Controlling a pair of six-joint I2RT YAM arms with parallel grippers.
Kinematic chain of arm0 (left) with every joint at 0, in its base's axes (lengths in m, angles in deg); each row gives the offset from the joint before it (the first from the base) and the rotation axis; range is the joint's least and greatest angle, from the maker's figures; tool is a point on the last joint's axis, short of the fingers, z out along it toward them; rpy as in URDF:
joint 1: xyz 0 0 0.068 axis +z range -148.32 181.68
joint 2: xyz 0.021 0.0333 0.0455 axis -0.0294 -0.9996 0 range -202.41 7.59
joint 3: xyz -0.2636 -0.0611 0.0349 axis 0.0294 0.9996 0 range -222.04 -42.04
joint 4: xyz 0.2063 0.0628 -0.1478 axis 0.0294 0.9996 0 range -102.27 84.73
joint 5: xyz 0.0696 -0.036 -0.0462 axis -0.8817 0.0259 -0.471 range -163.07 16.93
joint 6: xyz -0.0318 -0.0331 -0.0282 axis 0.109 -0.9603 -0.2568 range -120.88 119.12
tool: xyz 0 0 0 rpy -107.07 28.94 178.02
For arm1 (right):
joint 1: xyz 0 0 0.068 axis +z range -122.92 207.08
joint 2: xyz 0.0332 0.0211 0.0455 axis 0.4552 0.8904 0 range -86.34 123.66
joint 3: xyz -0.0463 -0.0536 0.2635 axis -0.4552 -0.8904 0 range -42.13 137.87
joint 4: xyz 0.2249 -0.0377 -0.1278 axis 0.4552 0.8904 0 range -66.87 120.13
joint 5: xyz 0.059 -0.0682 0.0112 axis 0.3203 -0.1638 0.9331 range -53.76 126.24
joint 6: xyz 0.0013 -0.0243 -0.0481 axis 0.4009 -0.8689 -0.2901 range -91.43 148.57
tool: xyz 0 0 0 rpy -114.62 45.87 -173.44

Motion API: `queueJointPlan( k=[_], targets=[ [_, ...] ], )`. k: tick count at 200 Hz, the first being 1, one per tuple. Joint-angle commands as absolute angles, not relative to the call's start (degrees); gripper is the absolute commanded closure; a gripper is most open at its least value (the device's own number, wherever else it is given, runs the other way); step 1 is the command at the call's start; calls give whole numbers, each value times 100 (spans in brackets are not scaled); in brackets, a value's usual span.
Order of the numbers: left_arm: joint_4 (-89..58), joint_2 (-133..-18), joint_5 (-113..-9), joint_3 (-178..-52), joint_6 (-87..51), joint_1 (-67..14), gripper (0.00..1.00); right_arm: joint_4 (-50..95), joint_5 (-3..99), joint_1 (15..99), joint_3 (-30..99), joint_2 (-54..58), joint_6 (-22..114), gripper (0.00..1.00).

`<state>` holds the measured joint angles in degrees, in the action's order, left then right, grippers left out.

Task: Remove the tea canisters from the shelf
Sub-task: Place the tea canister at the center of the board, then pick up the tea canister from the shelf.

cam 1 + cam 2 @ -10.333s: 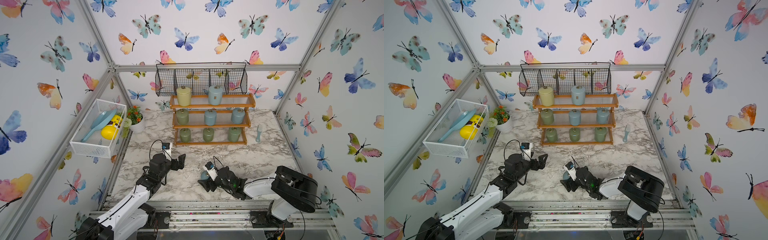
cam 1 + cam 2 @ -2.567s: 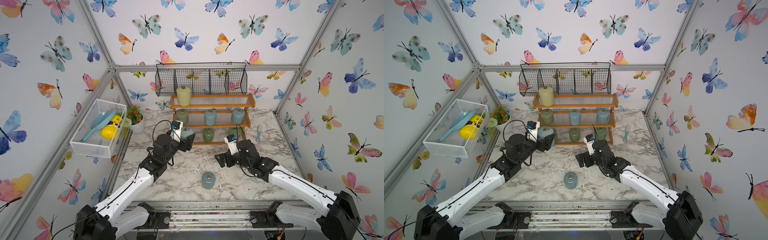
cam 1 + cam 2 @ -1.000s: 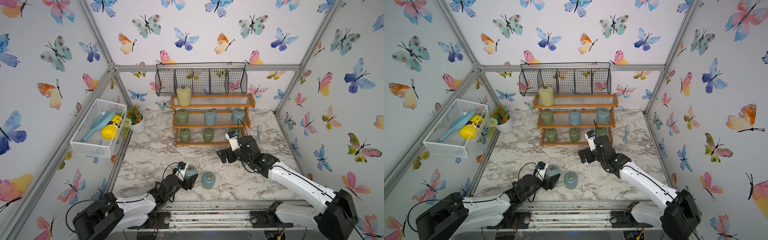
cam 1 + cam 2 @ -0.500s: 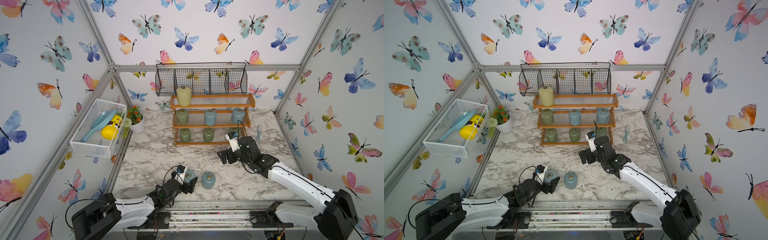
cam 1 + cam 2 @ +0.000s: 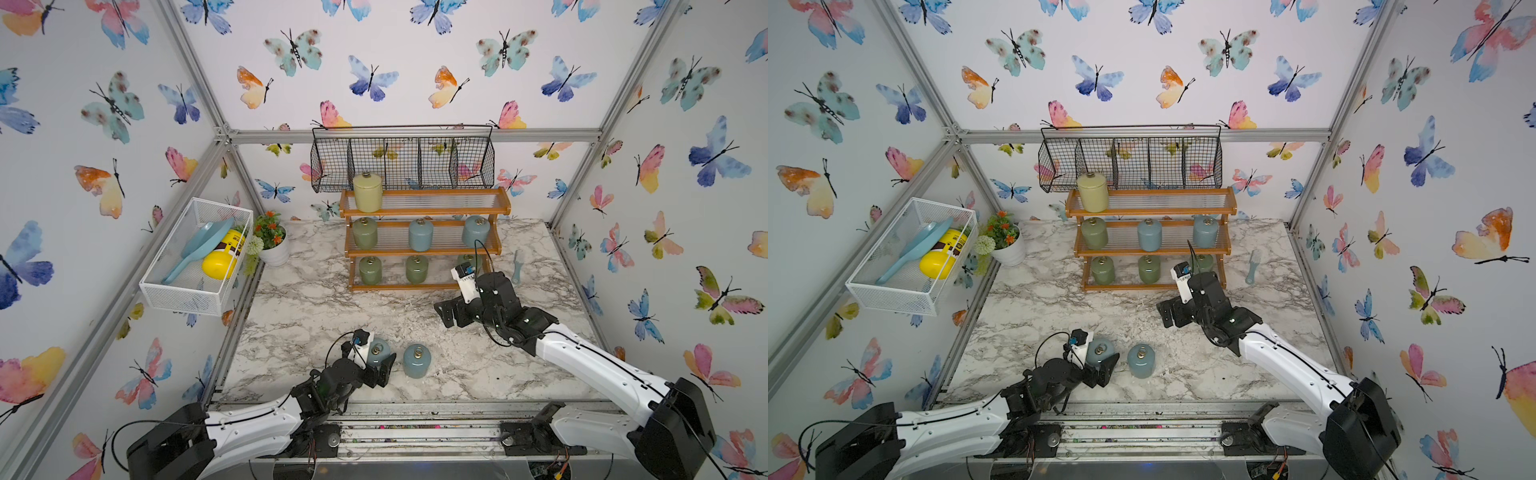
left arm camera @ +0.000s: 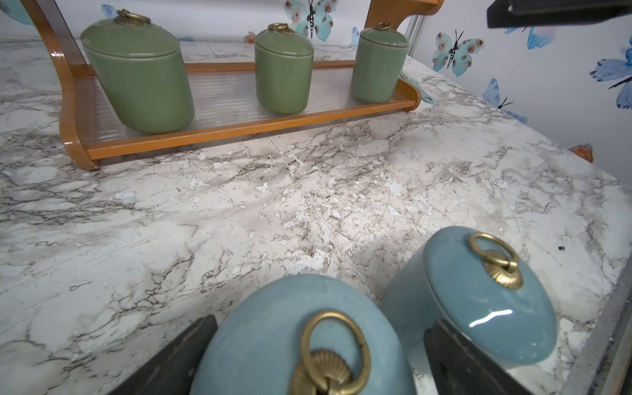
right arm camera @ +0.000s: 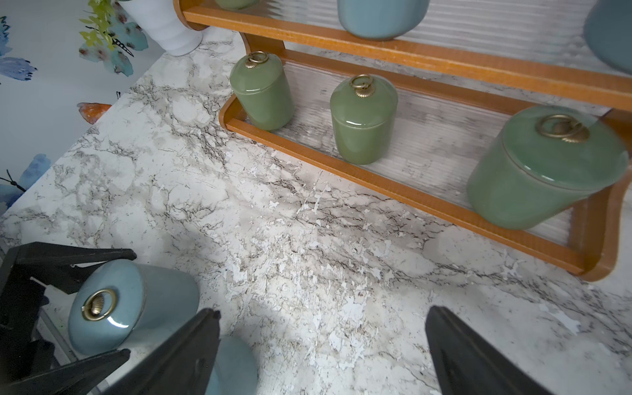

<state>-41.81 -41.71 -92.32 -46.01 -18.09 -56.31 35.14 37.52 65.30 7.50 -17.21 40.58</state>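
The shelf (image 5: 436,211) stands at the back with a pale yellow tea canister (image 5: 367,192) on its top tier. Three canisters sit on the middle tier and three green ones (image 6: 284,68) on the bottom tier. Two pale blue canisters stand on the table near the front. My left gripper (image 5: 380,357) is open around one of them (image 6: 273,342), with a gap beside one finger. The other blue one (image 5: 417,359) stands just to its right. My right gripper (image 5: 451,313) hangs open and empty over the table in front of the shelf's right end.
A black wire basket (image 5: 401,160) hangs above the shelf. A white mesh basket (image 5: 195,286) on the left wall holds a yellow bottle (image 5: 222,259) and a blue scoop. A flower pot (image 5: 274,253) stands left of the shelf, and a small pale brush (image 5: 517,266) lies to its right.
My left gripper has spread its jaws off the pale blue canister, which now stands on the table beside the other one. The right arm has moved up and toward the shelf.
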Motion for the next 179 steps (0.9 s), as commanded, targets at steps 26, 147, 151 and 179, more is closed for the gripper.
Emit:
queueJointPlan(
  k=[26,147,151,179],
  targets=[
    [-2764,-3342,-9742,-5468,-1658,-5679,2,3621,3869,6449,1729,-1261,3695,0],
    [-960,-3559,-7246,-6854,-1474,-3385,2,3779,5159,6338,6227,1848,2635,0],
    [-906,-3624,-7153,-6898,-1468,-3307,2,3820,5194,6338,6419,1954,2610,0],
    [-650,-4072,-6807,-7140,-1367,-2950,2,4008,5321,6339,7534,2611,2480,0]
  ],
)
